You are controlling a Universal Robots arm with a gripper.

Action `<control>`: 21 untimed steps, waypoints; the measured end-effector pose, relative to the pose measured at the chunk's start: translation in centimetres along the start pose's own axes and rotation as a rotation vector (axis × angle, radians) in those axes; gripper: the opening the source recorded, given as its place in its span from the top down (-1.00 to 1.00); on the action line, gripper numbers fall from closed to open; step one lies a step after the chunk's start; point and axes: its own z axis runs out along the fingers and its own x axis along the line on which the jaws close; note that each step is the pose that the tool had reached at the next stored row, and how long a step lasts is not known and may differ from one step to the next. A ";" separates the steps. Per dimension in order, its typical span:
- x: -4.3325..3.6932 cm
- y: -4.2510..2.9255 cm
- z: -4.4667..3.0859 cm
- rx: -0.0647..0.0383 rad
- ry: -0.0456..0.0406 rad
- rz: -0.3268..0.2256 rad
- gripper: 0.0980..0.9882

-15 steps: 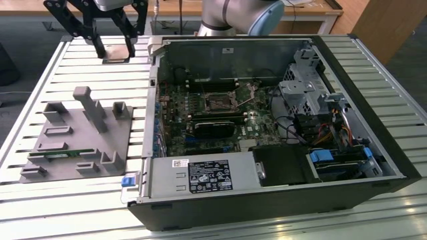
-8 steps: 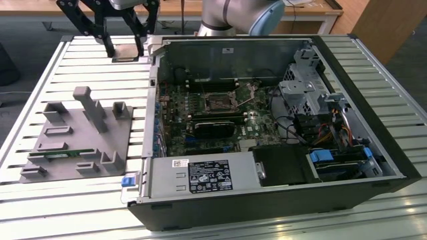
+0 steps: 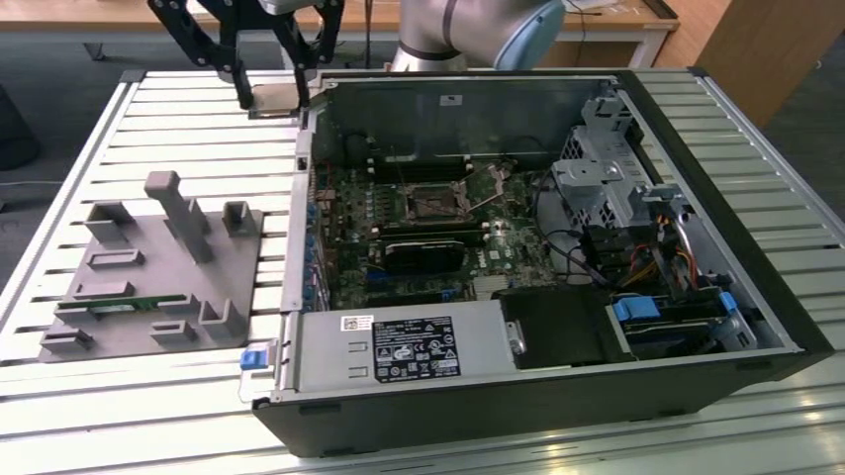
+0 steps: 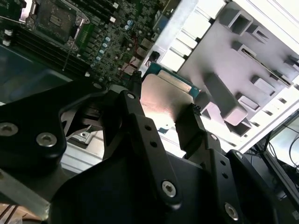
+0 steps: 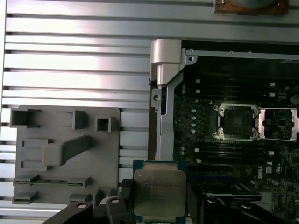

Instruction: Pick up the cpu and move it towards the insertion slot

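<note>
- The gripper (image 3: 275, 99) hangs up at the far end of the slatted table (image 3: 185, 129), just outside the open computer case (image 3: 687, 297), toward the exterior view's left of its wall.
- Its two black fingers (image 4: 191, 130) are clamped on opposite edges of the cpu (image 5: 159, 193); the chip is clear of the table, gripped and held flat.
- In the first wrist view, the cpu shows its silvery top and green rim, sitting between the fingers over the edge of the case wall.
- In the second wrist view, the cpu (image 4: 163, 100) is seen from above, its pale face catching light.
- The insertion slot (image 3: 432, 203) sits on the green motherboard (image 3: 516, 257) inside the case, well apart from the chip.
- In the first wrist view, the insertion slot (image 5: 235, 122) lies open, its metal frame flipped to one side.
- A grey parts fixture (image 3: 145, 267) rests on the table, on the exterior view's left, beside the case.
- A long green memory stick (image 3: 119, 305) lies in that fixture.
</note>
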 end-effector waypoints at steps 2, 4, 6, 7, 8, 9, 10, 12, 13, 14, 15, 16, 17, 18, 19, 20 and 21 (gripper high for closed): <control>-0.54 0.14 0.01 0.000 -0.0001 0.000 0.00; -1.07 0.27 0.01 0.000 -0.0001 0.000 0.00; -1.59 0.40 0.02 0.000 -0.0001 0.000 0.00; -1.84 0.47 0.02 0.000 0.0000 0.000 0.00; -2.08 0.55 0.01 0.000 0.0000 0.000 0.00; -2.29 0.62 0.02 0.000 0.0000 0.000 0.00; -2.52 0.69 0.03 0.000 -0.0001 0.000 0.00; -3.03 0.83 0.03 0.000 -0.0001 0.000 0.00; -3.29 0.90 0.03 0.000 -0.0001 0.000 0.00; -3.54 0.96 0.03 0.000 -0.0001 0.000 0.00; -3.79 1.02 0.03 0.000 0.0000 0.000 0.00; -4.03 1.08 0.03 0.000 0.0000 0.000 0.00; -4.29 1.15 0.03 0.000 0.0000 0.000 0.00; -4.54 1.22 0.04 0.000 0.0000 0.000 0.00; -4.80 1.28 0.04 0.000 -0.0001 0.000 0.00; -5.06 1.34 0.04 0.000 -0.0001 0.000 0.00; -5.31 1.40 0.05 0.000 -0.0001 0.000 0.00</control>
